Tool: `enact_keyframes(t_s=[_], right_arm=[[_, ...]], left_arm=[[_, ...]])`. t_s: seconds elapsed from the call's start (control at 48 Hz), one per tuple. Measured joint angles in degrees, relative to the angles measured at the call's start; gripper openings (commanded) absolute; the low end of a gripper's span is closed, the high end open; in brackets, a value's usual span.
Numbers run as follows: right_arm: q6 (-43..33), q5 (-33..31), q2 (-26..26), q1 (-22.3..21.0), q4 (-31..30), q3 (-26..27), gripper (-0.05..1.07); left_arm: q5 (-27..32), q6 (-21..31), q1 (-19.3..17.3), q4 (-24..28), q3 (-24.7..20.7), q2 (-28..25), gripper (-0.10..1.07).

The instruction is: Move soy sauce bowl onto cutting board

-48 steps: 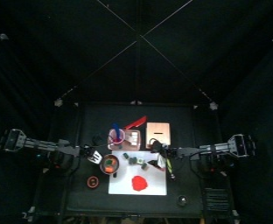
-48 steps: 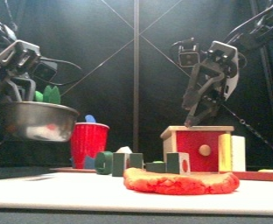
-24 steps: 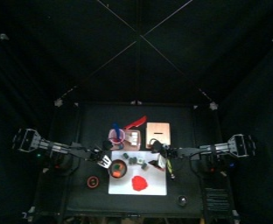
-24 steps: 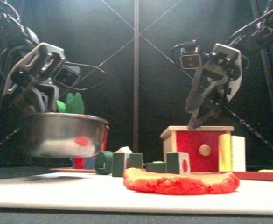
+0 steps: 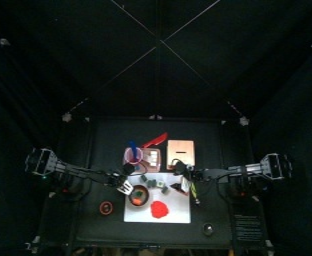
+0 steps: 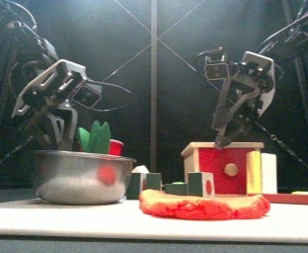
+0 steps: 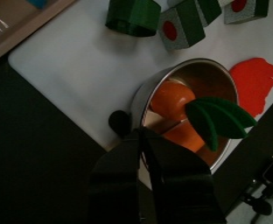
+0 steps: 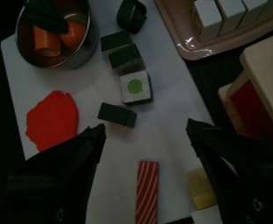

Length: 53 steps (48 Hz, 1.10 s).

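Front view shows my left gripper [image 6: 67, 121] hanging just above a metal bowl [image 6: 83, 176] that sits at the left end of the cutting board [image 6: 64, 219], with green pieces poking over its rim. From my left wrist camera, my jaws pinch the bowl's rim [image 7: 136, 112] between them, and the bowl rests on the white board by a red blob [image 7: 258, 80] and dark green blocks [image 7: 133, 15]. I see a small orange-rimmed, dark-centred dish; this steel bowl is what I hold. My right gripper [image 8: 147, 150] hovers above the board's other end, jaws spread wide, gripping nothing, over a striped red stick [image 8: 147, 186].
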State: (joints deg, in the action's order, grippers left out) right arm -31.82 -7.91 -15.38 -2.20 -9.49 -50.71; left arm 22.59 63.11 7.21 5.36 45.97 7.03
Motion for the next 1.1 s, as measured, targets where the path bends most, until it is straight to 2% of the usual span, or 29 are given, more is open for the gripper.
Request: enact_keyframes(t_s=[0.479,0.75,0.958,1.104], right_arm=[[0.1,0.6,0.0,0.0,0.0,0.0,1.03],[0.0,0.7,0.0,0.2,0.1,0.0,1.03],[0.0,0.7,0.0,0.3,0.1,0.0,1.03],[0.1,1.1,-0.1,0.3,-0.2,0.0,1.03]], left_arm=[[1.9,0.0,-0.1,0.7,-0.4,-1.2,0.78],[3.1,0.0,-0.3,4.9,-0.5,0.8,0.79],[7.0,0.0,-0.7,11.2,-0.7,6.2,0.79],[7.6,0.4,-0.8,15.6,-0.7,9.8,0.79]])
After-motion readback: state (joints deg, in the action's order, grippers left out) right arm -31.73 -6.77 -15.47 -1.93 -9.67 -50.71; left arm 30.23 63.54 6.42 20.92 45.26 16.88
